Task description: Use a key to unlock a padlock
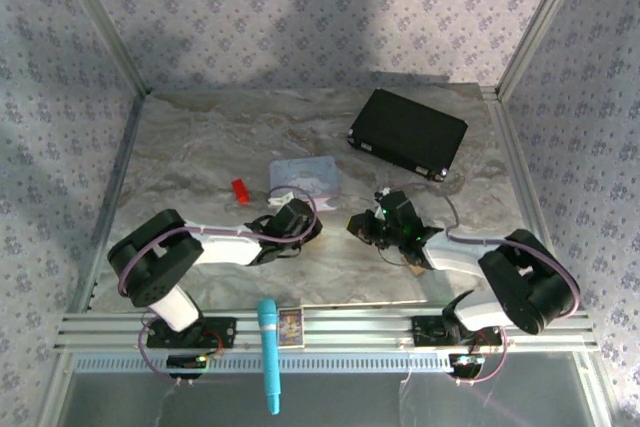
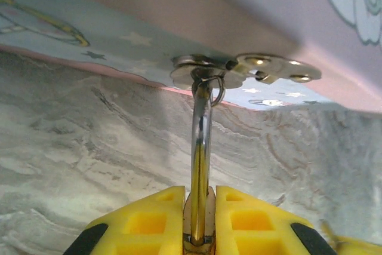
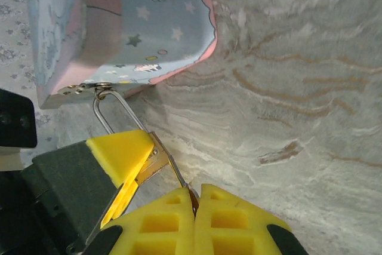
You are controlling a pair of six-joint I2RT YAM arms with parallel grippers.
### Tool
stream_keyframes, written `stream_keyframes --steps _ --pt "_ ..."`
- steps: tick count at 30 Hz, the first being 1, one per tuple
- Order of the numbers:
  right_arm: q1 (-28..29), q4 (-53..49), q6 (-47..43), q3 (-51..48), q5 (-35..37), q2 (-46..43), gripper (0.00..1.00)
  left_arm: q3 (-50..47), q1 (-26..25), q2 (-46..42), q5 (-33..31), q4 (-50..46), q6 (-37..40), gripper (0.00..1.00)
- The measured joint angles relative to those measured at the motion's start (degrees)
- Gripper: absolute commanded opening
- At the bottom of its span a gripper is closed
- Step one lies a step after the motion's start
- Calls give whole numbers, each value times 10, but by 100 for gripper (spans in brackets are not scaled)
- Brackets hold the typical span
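Note:
The brass padlock (image 2: pixel 199 222) is pinched between the yellow fingers of my left gripper (image 2: pixel 200 207), which is shut on its body. Its thin shackle (image 2: pixel 201 141) runs up through the metal hasp (image 2: pixel 262 67) of the pale blue tin (image 2: pixel 119 34). In the right wrist view, my right gripper (image 3: pixel 195 198) is shut on the silvery key (image 3: pixel 179 174). The key's blade reaches up to the padlock (image 3: pixel 152 162) held by the left finger (image 3: pixel 119 150). From above, the left gripper (image 1: pixel 298 217) and right gripper (image 1: pixel 366 227) face each other just in front of the tin (image 1: pixel 305 177).
A black case (image 1: pixel 408 133) lies at the back right. A small red piece (image 1: pixel 240 190) sits left of the tin. On the front rail lie a light blue tool (image 1: pixel 269 352) and a tan block (image 1: pixel 290 325). Metal frame posts border the marbled table (image 1: pixel 200 147).

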Motion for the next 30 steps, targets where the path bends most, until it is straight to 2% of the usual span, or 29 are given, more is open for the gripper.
stream_keyframes --steps 7,12,21,30 --pt "13 76 75 0 -21 57 0 -32 0 -3 -2 70 -84 11" --pt "19 169 133 -4 -40 122 0 -47 -1 -5 -9 102 -129 11" --pt "19 242 173 -13 -56 147 0 -68 -2 -5 -26 143 -172 8" --pt "26 279 194 -19 -61 170 0 -69 -4 -5 -38 146 -183 7"
